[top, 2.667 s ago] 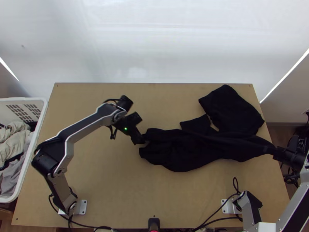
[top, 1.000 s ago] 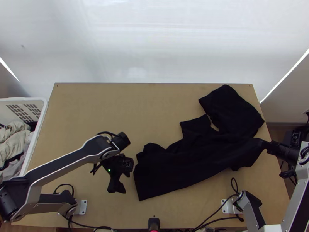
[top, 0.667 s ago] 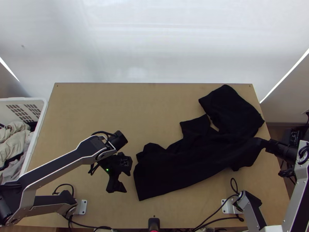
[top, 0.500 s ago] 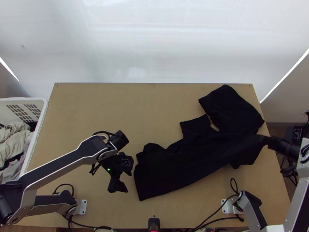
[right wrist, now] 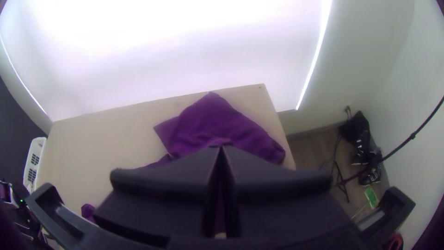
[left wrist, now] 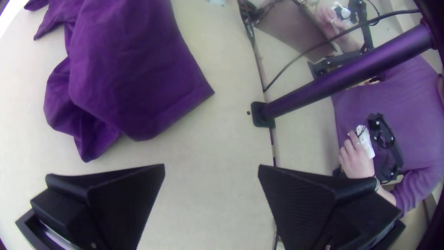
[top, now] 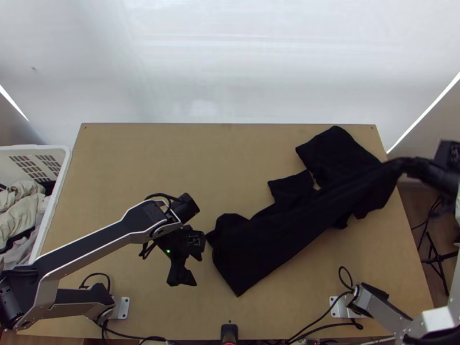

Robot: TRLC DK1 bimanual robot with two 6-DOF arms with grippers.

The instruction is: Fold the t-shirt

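One pinched t-shirt [right wrist: 215, 120], right wrist view

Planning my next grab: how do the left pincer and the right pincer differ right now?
The left pincer is open with nothing between its fingers; the right pincer is shut on the t-shirt. The left one is beside the shirt's left end, while the right one holds a lifted part at the table's right side. Both have black fingers.

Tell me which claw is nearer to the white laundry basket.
Left. The left claw is open over the table, between the basket and the shirt. The right claw, holding the shirt, is out by the table's opposite side.
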